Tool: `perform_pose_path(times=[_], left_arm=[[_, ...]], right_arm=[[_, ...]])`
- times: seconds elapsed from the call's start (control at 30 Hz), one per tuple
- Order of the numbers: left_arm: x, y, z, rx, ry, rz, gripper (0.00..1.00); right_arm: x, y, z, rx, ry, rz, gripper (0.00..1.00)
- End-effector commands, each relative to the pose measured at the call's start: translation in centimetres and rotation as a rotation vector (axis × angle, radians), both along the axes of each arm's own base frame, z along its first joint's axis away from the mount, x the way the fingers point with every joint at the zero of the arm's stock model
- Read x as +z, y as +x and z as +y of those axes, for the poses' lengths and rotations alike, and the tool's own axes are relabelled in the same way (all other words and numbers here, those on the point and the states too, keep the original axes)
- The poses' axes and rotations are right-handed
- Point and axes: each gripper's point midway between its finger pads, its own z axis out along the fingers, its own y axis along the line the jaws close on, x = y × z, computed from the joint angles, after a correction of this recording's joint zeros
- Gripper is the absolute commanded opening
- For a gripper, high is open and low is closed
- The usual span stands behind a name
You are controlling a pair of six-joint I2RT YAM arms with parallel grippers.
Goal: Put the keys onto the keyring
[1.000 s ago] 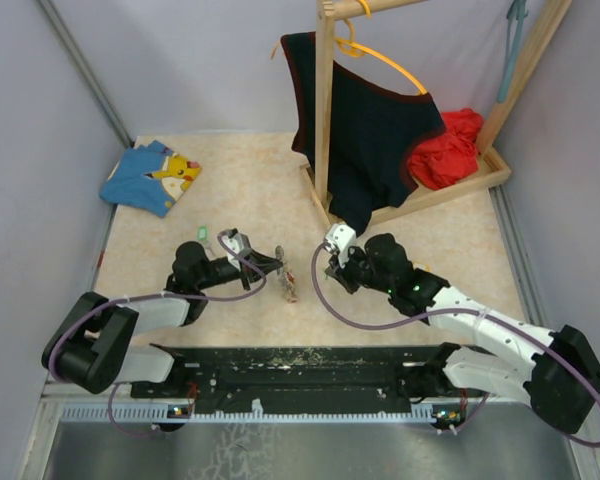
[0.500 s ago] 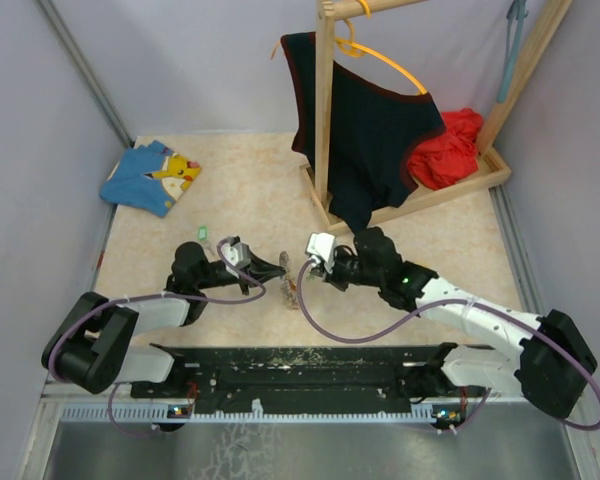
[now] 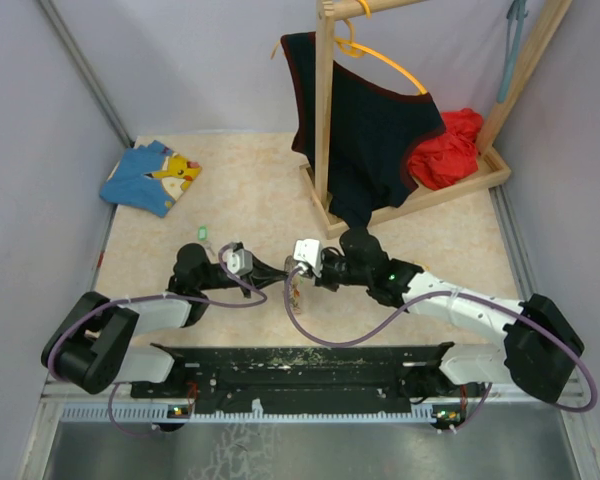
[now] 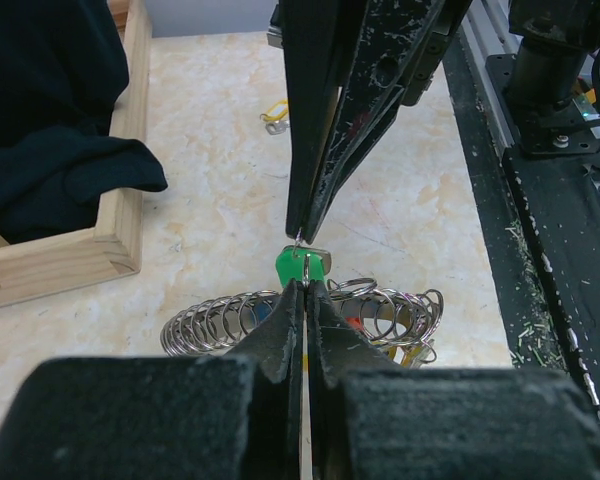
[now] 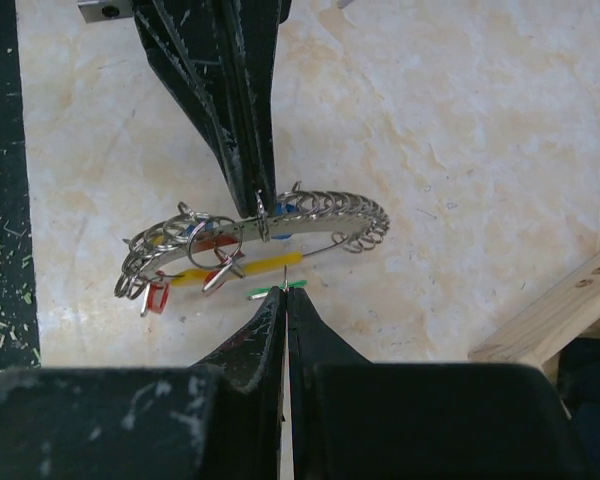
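Left gripper (image 4: 305, 292) is clamped shut on a ring of the keyring (image 5: 325, 205), which hangs in the air between the arms — right gripper (image 5: 283, 300), tip to tip with it, pinches a green key (image 4: 298, 266).
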Motion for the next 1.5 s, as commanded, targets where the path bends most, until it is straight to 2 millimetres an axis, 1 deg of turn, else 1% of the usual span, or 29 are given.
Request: perform_pose_path(times=[0.0, 0.3, 0.47, 0.6, 0.87, 1.33, 1.47], left_arm=[[0.7, -0.4, -0.5, -0.040, -0.010, -0.068, 0.00], [0.4, -0.5, -0.8, -0.046, 0.003, -0.071, 0.00], [0.4, -0.4, -0.6, -0.034, 0.007, -0.082, 0.00], [0.5, -0.4, -0.6, -0.032, 0.007, -0.087, 0.00], [0.4, -0.5, -0.7, -0.041, 0.009, -0.085, 0.00], [0.4, -0.7, -0.9, -0.051, 0.008, -0.089, 0.00], [0.4, -0.6, -0.9, -0.046, 0.010, -0.092, 0.00]], right_arm=[[4.3, 0.5, 2.3, 0.054, 0.090, -0.087, 0.00], [4.1, 0.1, 2.5, 0.084, 0.077, -0.062, 0.00], [3.5, 0.3, 1.9, 0.059, 0.039, -0.057, 0.00], [3.4, -0.1, 1.8, 0.069, 0.031, -0.040, 0.00], [3.6, -0.8, 2.4, 0.115, 0.054, -0.021, 0.00], [3.2, -1.0, 2.7, 0.126, 0.054, 0.010, 0.00], [3.0, -0.8, 2.3, 0.101, 0.038, 0.008, 0.00]])
